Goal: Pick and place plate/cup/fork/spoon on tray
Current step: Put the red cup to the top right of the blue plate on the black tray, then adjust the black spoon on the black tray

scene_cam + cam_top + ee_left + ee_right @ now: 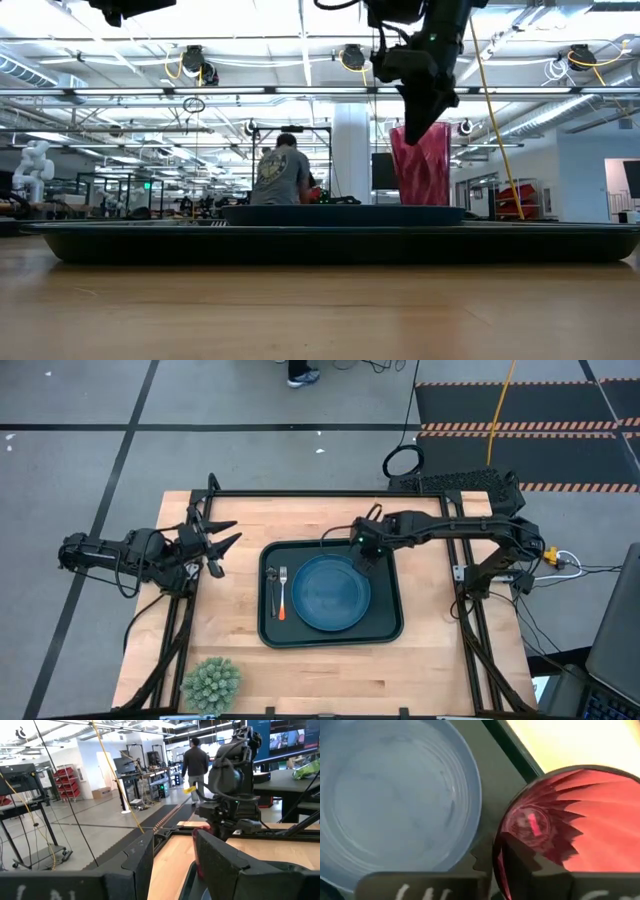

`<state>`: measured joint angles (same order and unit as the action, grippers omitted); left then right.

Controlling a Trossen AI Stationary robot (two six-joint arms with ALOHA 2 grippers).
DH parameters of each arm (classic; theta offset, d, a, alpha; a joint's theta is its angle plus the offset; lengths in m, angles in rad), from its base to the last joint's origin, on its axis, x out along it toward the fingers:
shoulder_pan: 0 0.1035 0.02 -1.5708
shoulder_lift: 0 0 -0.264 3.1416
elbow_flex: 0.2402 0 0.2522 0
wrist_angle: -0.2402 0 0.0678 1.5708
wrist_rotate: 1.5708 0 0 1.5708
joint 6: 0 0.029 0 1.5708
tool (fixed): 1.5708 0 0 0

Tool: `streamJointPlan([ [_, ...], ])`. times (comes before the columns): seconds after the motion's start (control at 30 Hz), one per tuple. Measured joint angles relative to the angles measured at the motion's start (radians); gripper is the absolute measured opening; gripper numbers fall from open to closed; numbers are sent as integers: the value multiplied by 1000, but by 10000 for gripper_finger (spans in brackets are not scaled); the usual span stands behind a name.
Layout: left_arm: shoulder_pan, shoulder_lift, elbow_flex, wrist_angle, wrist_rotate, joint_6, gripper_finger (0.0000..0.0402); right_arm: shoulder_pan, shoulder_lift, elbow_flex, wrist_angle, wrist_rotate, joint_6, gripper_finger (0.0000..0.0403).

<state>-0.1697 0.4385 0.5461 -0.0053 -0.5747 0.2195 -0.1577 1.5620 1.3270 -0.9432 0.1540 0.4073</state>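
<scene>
The dark tray (388,622) lies mid-table with the blue plate (330,592) on it. The orange-handled fork (283,598) and the dark spoon (272,592) lie side by side on the tray's left part. My right gripper (363,555) is over the tray's far right corner, shut on the red ribbed cup (420,168), which stands upright just past the plate. The plate's rim hides the cup's base in the low view. My left gripper (228,535) is open and empty above the table, left of the tray. My right gripper holds the cup by its rim wall (497,851) on the side nearest the plate (395,795), with one finger (520,862) inside the cup and the other outside. The fingers come from above, pointing down. The cup is upright; whether its base rests on the tray, I cannot tell.
A small green potted plant (211,682) stands near the table's near left corner. Bare wooden table lies left, right and in front of the tray. A person (280,172) stands in the room far behind the table.
</scene>
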Motion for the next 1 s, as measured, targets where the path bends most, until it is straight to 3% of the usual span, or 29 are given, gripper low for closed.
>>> streamJointPlan([
  [0.23,-1,0,0,-4,0,-2,152,-1,0,-2,-2,5,1,70],
  [0.73,0,0,0,-7,0,-3,152,-5,-3,0,0,32,-7,105],
  [1.0,0,0,0,-7,0,-4,152,-7,-68,1,4,55,5,128],
])
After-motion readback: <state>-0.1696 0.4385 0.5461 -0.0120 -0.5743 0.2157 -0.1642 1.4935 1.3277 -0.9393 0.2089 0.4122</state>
